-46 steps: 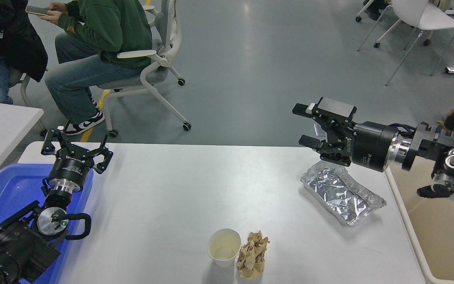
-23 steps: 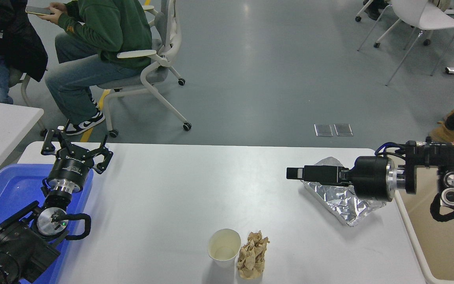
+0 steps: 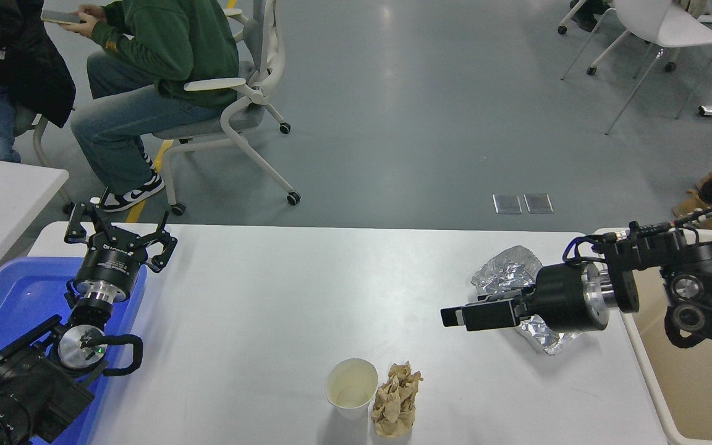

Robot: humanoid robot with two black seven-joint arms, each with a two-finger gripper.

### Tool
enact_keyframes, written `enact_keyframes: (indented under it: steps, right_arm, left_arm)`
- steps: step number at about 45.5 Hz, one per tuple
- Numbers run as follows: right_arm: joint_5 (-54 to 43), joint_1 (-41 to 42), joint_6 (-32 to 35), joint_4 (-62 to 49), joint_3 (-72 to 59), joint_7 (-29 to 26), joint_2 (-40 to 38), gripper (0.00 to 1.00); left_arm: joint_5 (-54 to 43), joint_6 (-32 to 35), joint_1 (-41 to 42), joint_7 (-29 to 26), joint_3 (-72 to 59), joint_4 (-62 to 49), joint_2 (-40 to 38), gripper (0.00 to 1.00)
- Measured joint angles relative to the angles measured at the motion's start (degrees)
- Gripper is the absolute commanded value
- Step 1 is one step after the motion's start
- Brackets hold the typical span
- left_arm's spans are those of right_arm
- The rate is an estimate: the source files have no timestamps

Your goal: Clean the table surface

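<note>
White bench (image 3: 257, 296) on a grey floor, spanning most of the view. The right tool (image 3: 455, 316) hovers high over its right side, pointing left, seen edge-on; open or closed cannot be told. Behind it lies a crumpled foil tray (image 3: 507, 272). Near the front edge stand a paper cup (image 3: 350, 386) and a brown paper wad (image 3: 397, 400), side by side. The left tool (image 3: 120, 232), fingers spread, is parked over a blue bin (image 3: 4, 303).

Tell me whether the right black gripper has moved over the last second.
Yes. The right black gripper has dropped from above the crumpled foil tray and swung towards the white paper cup.
</note>
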Motion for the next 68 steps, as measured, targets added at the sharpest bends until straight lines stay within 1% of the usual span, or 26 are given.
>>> enact_keyframes:
  steps: [6,12,34,49,68]
  right_arm:
    - [3.1,-0.1,0.2,-0.4,-0.5,-2.2,2.2,1.00]
    - [5.0,-1.8,0.2,-1.2,-0.7,-4.3,4.7,1.00]
    - [7.0,-10.6,-0.4,-5.9,2.3,-9.4,13.0,1.00]
    - [8.9,-14.7,-0.6,-9.5,5.4,-11.5,18.0,1.00]
    - [9.5,-18.0,-0.6,-14.4,8.3,-12.3,23.8,1.00]
  left_arm:
    - [0.0,0.0,0.0,0.0,0.0,0.0,0.0,1.00]
    - [0.0,0.0,0.0,0.0,0.0,0.0,0.0,1.00]
    - [0.0,0.0,0.0,0.0,0.0,-0.1,0.0,1.00]
    - [0.0,0.0,0.0,0.0,0.0,-0.1,0.0,1.00]
    - [0.0,0.0,0.0,0.0,0.0,0.0,0.0,1.00]
